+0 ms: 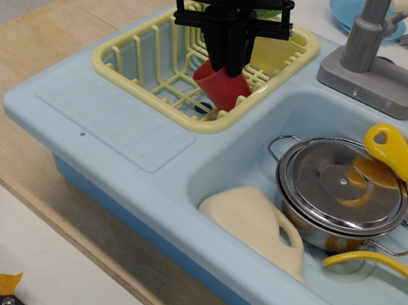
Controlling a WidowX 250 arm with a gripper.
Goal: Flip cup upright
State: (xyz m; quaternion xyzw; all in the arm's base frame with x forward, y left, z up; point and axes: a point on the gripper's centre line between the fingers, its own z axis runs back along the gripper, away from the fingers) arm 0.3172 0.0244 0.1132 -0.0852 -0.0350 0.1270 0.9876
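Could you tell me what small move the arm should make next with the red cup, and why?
Probably keep turning the wrist until the red cup stands mouth up, then lower it. The gripper is shut on the cup above the yellow rack, and the cup hangs tilted, not yet upright.

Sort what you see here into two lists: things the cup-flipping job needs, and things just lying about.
Needed:
- red cup, tilted in the rack
- gripper, closed on it
- yellow dish rack

Lying about:
- steel pot in the sink basin
- cream jug
- yellow ladle
- grey tap
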